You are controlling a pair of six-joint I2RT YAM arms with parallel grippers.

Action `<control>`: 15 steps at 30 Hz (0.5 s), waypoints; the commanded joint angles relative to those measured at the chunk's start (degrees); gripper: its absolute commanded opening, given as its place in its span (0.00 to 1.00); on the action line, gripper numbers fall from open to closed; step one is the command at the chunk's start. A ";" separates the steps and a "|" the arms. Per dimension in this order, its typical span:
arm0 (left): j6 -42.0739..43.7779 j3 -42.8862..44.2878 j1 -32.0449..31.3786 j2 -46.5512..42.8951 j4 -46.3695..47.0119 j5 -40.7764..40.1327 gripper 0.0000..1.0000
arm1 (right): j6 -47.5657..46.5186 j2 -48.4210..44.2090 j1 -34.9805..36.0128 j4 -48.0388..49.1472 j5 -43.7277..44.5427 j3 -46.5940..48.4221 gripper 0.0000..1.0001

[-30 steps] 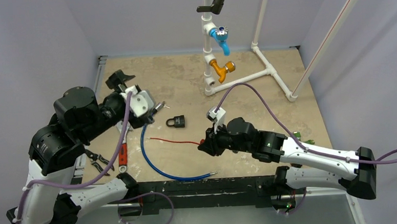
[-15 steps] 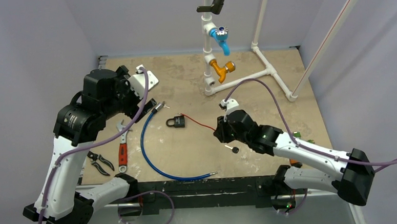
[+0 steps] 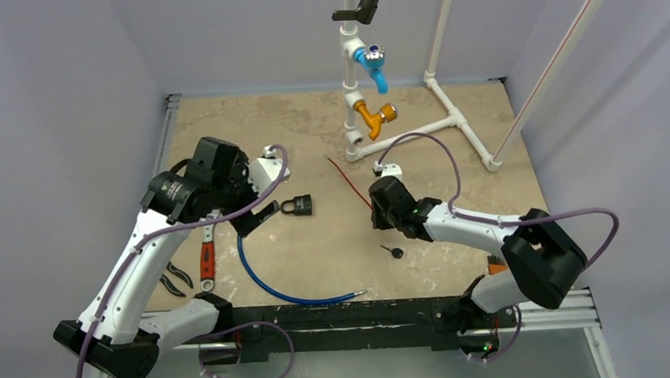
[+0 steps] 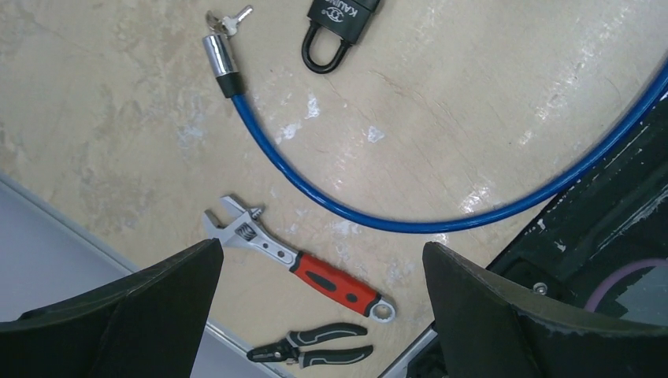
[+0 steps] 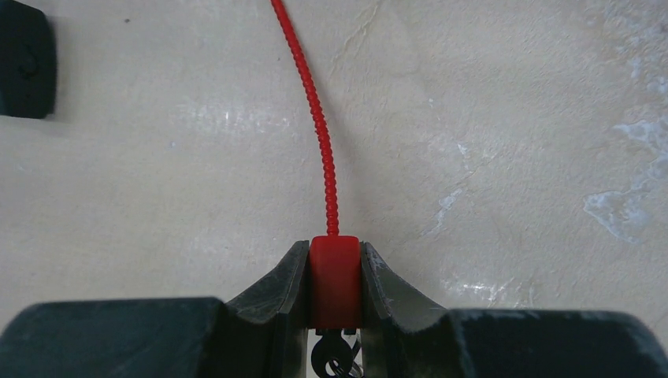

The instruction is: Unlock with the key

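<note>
Right pincer [image 5: 334, 268] clamps the red block of a ribbed red plastic tie [image 5: 319, 126], while the left pincer [image 4: 321, 248] hangs with jaws wide apart above the beige worktop [image 4: 473, 94]. Black padlock [image 3: 297, 206] lies beside it, shackle apparently shut; the small black-headed key [image 3: 393, 253] lies loose near the right arm, in neither grip. Unlocking appears not yet begun.

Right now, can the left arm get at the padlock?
Probably yes: the left gripper hangs open beside the padlock, which lies uncovered; only the blue cable's end is close by.
</note>
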 commanded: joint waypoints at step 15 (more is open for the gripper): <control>-1.25 -6.28 0.31 -2.67 2.24 6.68 1.00 | 10.53 -11.58 0.11 -11.76 4.05 0.06 0.70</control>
